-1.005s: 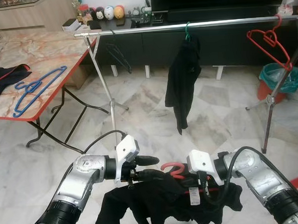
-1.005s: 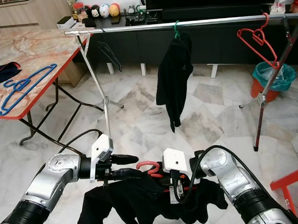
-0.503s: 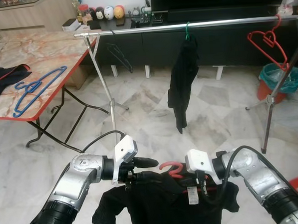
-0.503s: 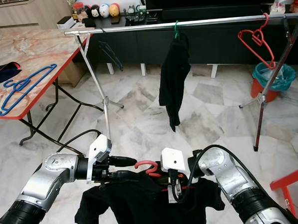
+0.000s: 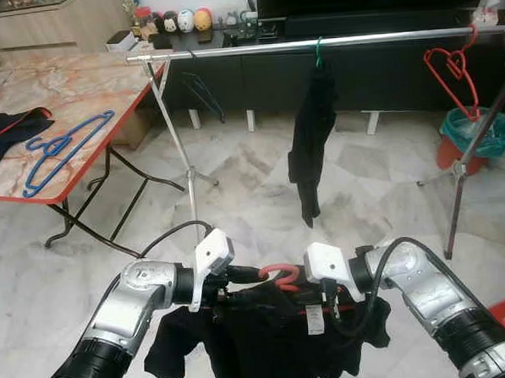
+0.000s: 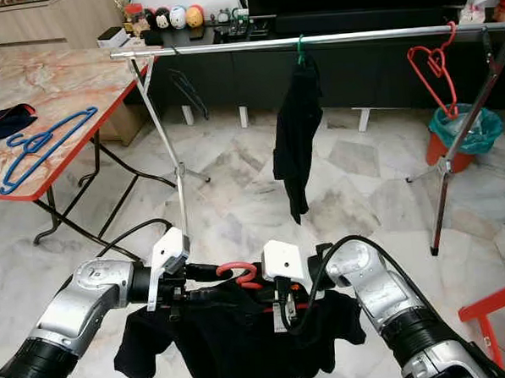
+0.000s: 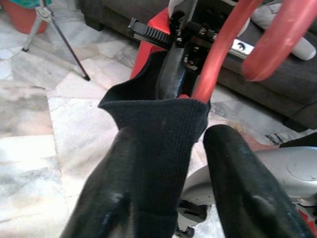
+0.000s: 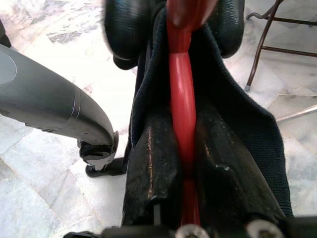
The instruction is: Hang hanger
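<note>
- Grippers meet low at the centre of the head views, holding a red hanger (image 5: 278, 276) draped with a black garment (image 5: 269, 340) between them.
- The right gripper (image 8: 184, 148) has its two fingers pressed tight against the hanger's red shaft, the dark cloth bunched around them.
- The left gripper (image 7: 193, 148) has both fingers bare outside the garment, one on each side of its collar, the two standing apart with the ribbed collar edge between; the hanger's hook rises just past them.
- A white label (image 5: 314, 318) hangs from the garment below the right gripper.
- Pale marble floor (image 5: 234, 164) lies beneath, and the garment hangs clear of it from the hanger.
- To the robot's left stands a folding table with a red-edged marble top (image 5: 70, 97), carrying a blue hanger (image 5: 64, 148) and a dark cloth (image 5: 8, 130) at its near corner.
- Farther ahead, a metal clothes rail (image 5: 380, 38) spans the room on slanted legs.
- On that rail hang a black shirt on a green hook (image 5: 311, 135), an empty black hanger (image 5: 201, 90) near the left end and an empty red hanger (image 5: 453, 64) near the right end.
- A red bin with a green liner (image 5: 470, 139) stands behind the rail's right leg.
- At the back, a dark low cabinet (image 5: 382, 72) carries small round figurines (image 5: 180, 22) at its left end.
</note>
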Tool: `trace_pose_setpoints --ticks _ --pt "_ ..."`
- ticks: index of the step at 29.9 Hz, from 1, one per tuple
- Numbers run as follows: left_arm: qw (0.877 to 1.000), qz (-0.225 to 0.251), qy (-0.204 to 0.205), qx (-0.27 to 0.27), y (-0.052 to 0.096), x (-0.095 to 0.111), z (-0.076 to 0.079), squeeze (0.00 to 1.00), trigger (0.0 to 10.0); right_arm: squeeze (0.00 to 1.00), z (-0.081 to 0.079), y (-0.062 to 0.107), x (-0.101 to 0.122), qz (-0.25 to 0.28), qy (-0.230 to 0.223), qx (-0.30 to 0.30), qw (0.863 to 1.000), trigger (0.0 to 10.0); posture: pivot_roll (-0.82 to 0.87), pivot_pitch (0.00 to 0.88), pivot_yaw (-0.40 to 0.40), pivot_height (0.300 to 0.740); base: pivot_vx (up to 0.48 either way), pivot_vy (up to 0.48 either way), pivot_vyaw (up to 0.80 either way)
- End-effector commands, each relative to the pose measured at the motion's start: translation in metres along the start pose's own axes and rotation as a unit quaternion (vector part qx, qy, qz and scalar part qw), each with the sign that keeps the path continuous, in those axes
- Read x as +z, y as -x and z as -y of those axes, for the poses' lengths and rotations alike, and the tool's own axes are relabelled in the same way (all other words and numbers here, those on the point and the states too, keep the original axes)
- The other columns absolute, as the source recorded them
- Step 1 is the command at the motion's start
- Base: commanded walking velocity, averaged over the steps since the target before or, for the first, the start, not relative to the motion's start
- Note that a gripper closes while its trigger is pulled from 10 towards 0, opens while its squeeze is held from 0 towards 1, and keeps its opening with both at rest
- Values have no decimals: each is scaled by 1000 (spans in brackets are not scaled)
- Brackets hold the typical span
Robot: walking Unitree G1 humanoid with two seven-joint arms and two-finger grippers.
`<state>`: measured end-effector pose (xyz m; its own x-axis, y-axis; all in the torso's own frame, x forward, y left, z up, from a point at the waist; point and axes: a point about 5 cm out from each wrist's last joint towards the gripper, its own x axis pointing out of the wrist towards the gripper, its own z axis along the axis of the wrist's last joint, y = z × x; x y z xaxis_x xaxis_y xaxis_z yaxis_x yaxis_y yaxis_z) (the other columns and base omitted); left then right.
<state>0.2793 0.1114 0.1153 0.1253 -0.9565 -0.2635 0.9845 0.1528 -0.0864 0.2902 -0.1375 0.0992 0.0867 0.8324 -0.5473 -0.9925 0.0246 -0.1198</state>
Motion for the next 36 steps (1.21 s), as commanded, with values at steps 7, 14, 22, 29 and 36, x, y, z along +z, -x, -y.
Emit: trace_pose_setpoints --ticks 7,14,22,29,36 --pt "1000 -11 -6 7 1 -1 -2 0 0 0 6 0 11 14 18 -5 1000 0 8 23 81 740 0 0 0" --pt "1000 -9 -6 3 0 -1 -1 0 0 0 6 0 11 14 17 -6 1000 0 8 20 81 740 0 0 0" --pt "1000 -4 -4 -1 0 0 -1 0 0 0 6 0 10 14 15 -9 1000 0 8 22 81 740 0 0 0" --pt "1000 -10 -3 6 2 -3 -2 0 0 0 9 2 9 13 12 -19 1000 0 9 28 82 740 0 0 0" --pt "999 -41 -10 31 14 -12 -5 0 0 0 9 13 -8 -28 7 -42 999 0 11 35 82 740 0 0 0"
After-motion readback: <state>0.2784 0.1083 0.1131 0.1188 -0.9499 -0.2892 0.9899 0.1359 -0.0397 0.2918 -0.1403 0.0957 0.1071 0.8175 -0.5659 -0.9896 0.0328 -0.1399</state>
